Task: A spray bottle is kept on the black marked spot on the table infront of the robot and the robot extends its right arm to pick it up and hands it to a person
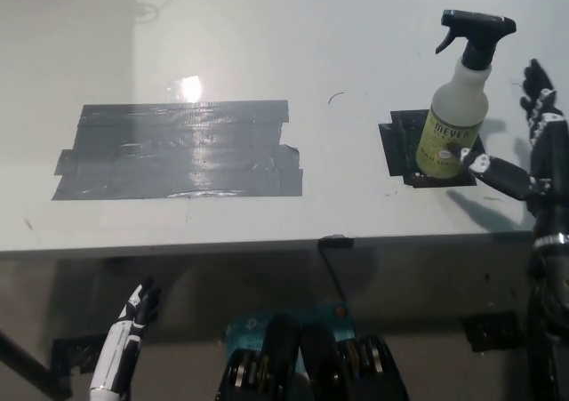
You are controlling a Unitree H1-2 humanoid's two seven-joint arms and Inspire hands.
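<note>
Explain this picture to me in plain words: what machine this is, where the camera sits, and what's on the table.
This is one view, from a camera on a humanoid robot's head, looking steeply down at a white table. A spray bottle stands upright on a small black tape square. A larger grey tape patch lies to the left. The black right robot hand is open beside the bottle, one finger close to its base; it holds nothing yet. The white left robot hand rests below the table edge, holding nothing. A cable hangs from the table's front edge.
</note>
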